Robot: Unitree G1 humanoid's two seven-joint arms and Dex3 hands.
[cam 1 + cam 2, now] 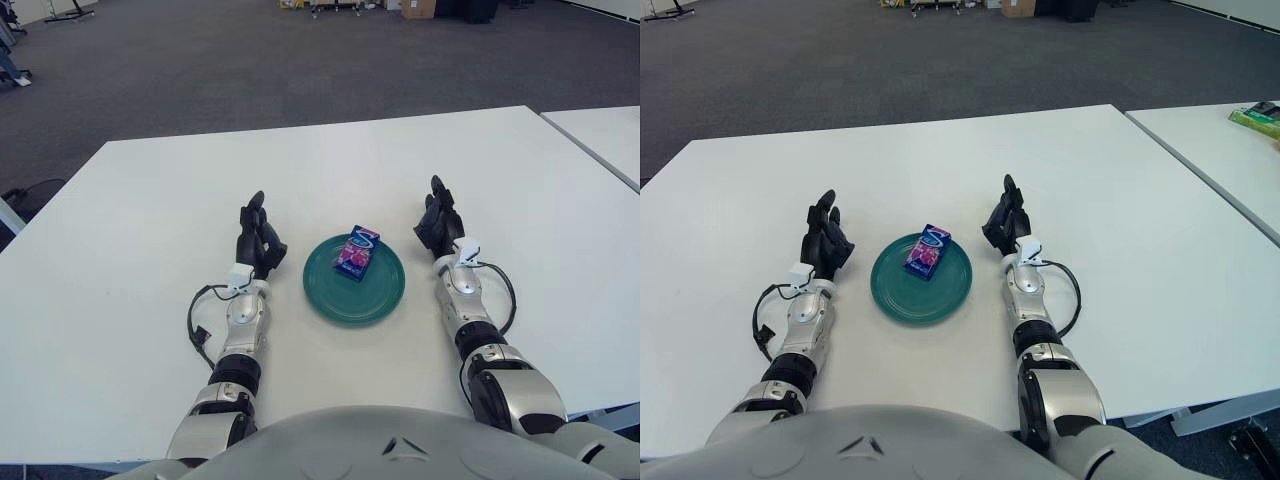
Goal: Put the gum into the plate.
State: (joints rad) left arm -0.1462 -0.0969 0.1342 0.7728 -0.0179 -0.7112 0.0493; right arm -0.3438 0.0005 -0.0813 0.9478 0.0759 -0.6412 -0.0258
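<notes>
Landmark: plate [345, 300].

1. Robot torso, grey, at the near edge of both views, nearer than the plate.
2. Desk [140, 210], white, bearing everything listed below.
3. Left forearm, silver, left of the plate, with a black cable looped beside it on the side away from the plate.
4. Right forearm, silver, right of the plate, also with a black cable loop on its outer side.
5. Plate, round, dark green, lying flat on the desk between the two arms.
6. Gum [357, 252], a small box printed blue and pink, lying flat inside the plate, on its far half and slightly right of centre, long side angled a little.
7. Left robot hand [258, 242], black, just left of the plate's rim, fingers loosely extended and pointing away from the torso, holding nothing.
8. Right robot hand [439, 222], black, just right of the plate's far rim, fingers relaxed and apart, pointing away, holding nothing.
9. Second desk [1210, 140], white, beyond and right of the plate, set apart by a narrow gap.
10. Green packet [1258, 118] on that second desk, far right.
11. Carpet [200, 70], dark grey, beyond the desk.
</notes>
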